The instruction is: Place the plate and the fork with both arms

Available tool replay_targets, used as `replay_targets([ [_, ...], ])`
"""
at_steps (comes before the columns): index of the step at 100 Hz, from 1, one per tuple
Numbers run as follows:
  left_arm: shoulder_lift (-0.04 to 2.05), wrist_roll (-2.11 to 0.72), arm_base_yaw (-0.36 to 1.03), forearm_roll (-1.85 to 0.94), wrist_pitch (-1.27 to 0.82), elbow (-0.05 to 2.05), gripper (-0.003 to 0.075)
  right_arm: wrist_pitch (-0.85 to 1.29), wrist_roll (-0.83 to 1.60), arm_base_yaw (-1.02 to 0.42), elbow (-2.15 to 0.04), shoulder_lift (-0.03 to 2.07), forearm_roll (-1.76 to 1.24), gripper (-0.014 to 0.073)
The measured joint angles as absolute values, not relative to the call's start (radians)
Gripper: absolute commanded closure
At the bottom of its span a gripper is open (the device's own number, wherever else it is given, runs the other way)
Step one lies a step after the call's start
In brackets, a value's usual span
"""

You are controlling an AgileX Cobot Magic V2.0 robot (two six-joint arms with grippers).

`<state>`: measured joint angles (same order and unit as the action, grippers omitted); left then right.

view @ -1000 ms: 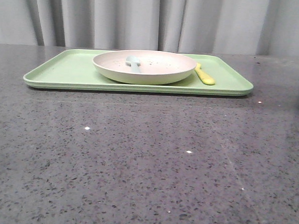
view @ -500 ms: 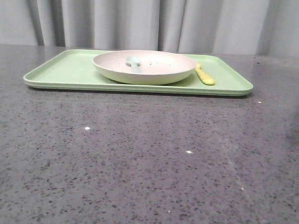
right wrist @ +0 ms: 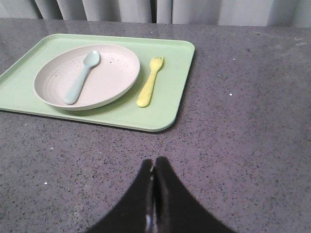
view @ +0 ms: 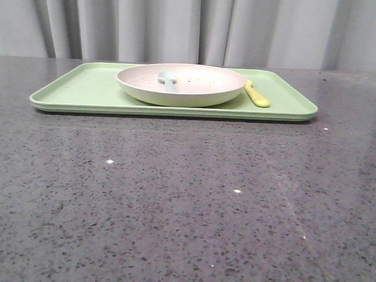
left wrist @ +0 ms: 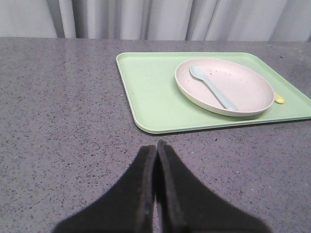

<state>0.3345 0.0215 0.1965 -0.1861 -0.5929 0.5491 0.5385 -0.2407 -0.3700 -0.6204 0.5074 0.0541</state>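
Light green was what I saw first in the front view: the tray sat across the far part of the speckled grey table, with the cream-white plate on it, right of its middle. A pale blue-grey spoon lay in the plate, and the yellow fork lay on the tray just beside the plate's right rim, apart from it as far as I could tell. Neither arm showed in this view. Compared with the frame from a second earlier, I found the tray, plate, spoon and fork in the same places; only the faint dark shading at the right edge of the table had thinned out.

From the left wrist view, the left gripper hung over bare table, well short of the tray, its two black fingers pressed together with nothing between them. The plate and spoon were plain, but the fork showed only as a yellow tip behind the plate.

From the right wrist view, the right gripper was likewise closed on nothing, over table near the tray. Here the fork lay whole, just beside the plate, tines pointing away from the gripper, and the spoon rested inside the plate.
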Motion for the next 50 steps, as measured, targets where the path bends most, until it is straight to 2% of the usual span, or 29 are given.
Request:
replay_targets([
  [27,0.262,0.021,0.197,-0.186,-0.599,0.514,0.0741,0.528,-0.24,-0.37,-0.505,0.363,0.054,0.066],
  [50,0.244,0.021,0.197,-0.186,-0.601,0.513,0.0741,0.529,-0.24,-0.37,-0.484,0.334,0.054,0.066],
])
